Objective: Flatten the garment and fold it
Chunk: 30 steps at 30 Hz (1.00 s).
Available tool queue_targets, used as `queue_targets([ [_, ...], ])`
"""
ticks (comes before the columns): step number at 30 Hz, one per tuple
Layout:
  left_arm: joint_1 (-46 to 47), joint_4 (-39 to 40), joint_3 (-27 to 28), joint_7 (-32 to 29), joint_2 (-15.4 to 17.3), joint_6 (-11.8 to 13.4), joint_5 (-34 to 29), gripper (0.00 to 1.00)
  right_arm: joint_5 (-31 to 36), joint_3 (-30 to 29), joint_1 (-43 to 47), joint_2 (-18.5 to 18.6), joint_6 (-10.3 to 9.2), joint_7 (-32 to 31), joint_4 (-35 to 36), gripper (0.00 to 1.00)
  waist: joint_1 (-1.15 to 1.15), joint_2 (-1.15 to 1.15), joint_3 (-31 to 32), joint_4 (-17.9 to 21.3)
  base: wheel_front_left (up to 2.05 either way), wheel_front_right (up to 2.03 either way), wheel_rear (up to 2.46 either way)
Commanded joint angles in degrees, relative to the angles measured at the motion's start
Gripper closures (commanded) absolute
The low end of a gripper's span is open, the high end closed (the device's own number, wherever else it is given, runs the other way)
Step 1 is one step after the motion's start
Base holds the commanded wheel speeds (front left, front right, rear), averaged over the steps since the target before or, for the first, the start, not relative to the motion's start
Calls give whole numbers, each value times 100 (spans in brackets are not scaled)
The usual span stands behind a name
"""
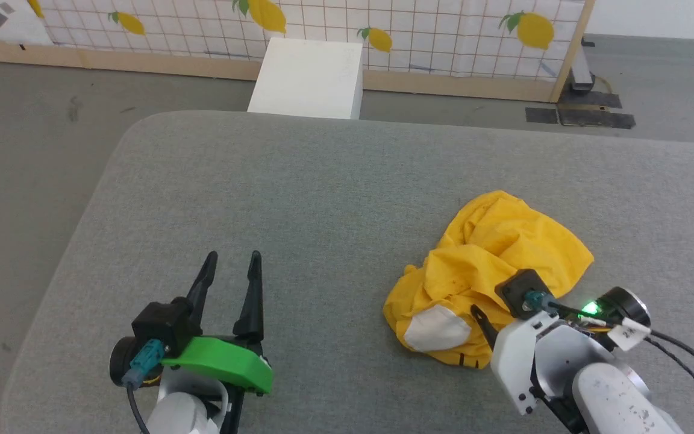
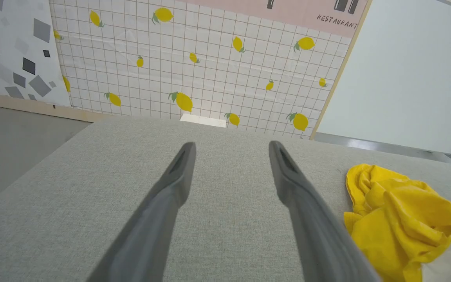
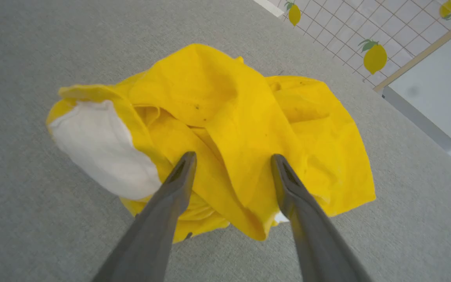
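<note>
The garment [image 1: 497,247] is a bright yellow T-shirt, crumpled in a heap on the right part of the grey padded table [image 1: 323,181]. A white patch [image 1: 437,330] shows at its near left edge. My right gripper [image 3: 232,157] hovers open over the near side of the garment [image 3: 241,105], one finger [image 1: 483,322] dark against the yellow cloth. Nothing is held between its fingers. My left gripper [image 1: 233,258] stands open over bare table at the lower left, well to the left of the heap. From its wrist the garment [image 2: 401,219] lies to the right of the open left gripper [image 2: 231,147].
A white box [image 1: 308,78] stands on the floor behind the table's far edge. A lemon-print tiled panel [image 1: 431,42] with a wooden frame runs along the back. The table's rounded left corner [image 1: 124,138] drops to grey floor.
</note>
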State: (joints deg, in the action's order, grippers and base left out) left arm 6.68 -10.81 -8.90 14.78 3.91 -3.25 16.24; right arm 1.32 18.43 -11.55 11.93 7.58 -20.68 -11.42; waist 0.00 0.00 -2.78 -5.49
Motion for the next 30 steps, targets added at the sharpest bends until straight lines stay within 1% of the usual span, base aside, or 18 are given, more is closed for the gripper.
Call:
queue_targets([
  [1,69,-19,-1,21,-34,-45,-21,0,-81,128,-179,93,-9,-131,-106,0,0,0,-49,-86,0,0,0],
  [2,70,-23,-11,21,-44,-58,-27,0,-131,183,-249,129,-9,-207,-181,0,0,0,-54,-111,0,0,0],
  [3,70,-29,-21,21,-55,-71,-34,0,-176,205,-328,156,-9,-285,-266,51,0,0,-55,-134,0,0,0],
  [4,68,-30,-26,21,-63,-80,-35,0,-194,217,-392,174,-9,-313,-310,71,0,0,-59,-153,0,0,0],
  [5,66,-32,-33,21,-71,-90,-35,0,-211,226,-467,187,-9,-305,-342,100,0,0,-63,-174,0,0,0],
  [8,50,-46,-35,21,-84,-108,-44,0,-275,38,-590,134,-9,-170,-353,100,0,0,-36,-202,0,0,0],
  [10,29,-60,-29,21,-89,-118,-56,0,-311,-267,-602,72,-9,-20,-308,100,0,0,11,-213,0,0,0],
  [12,0,-59,-19,21,-93,-122,-71,0,-352,-730,-535,-9,-9,125,-235,100,0,0,67,-214,0,0,0],
  [14,-35,-48,-13,21,-95,-128,-92,0,-330,-1305,-398,-71,-9,227,-122,100,0,0,132,-219,0,0,0],
  [18,-108,-39,9,21,-98,-138,-114,0,-188,-2549,51,-181,-9,234,218,100,0,0,225,-209,0,0,0],
  [23,-183,-47,12,21,-101,-149,-119,0,190,-4402,792,-539,-9,-94,575,100,0,0,300,-212,0,0,0],
  [25,-204,-49,5,21,-101,-150,-98,0,308,-5032,1036,-709,-9,-297,635,100,0,0,304,-200,0,0,0],
  [27,-215,-47,5,21,-101,-145,-86,0,361,-5514,1212,-825,-9,-487,652,100,0,0,288,-173,0,0,0],
  [29,-217,-36,16,21,-102,-136,-79,0,336,-5828,1316,-879,-9,-608,637,100,0,0,258,-133,0,0,0],
  [30,-214,-25,27,21,-102,-129,-77,0,344,-5916,1366,-892,-9,-606,649,87,0,0,239,-111,0,0,0],
])
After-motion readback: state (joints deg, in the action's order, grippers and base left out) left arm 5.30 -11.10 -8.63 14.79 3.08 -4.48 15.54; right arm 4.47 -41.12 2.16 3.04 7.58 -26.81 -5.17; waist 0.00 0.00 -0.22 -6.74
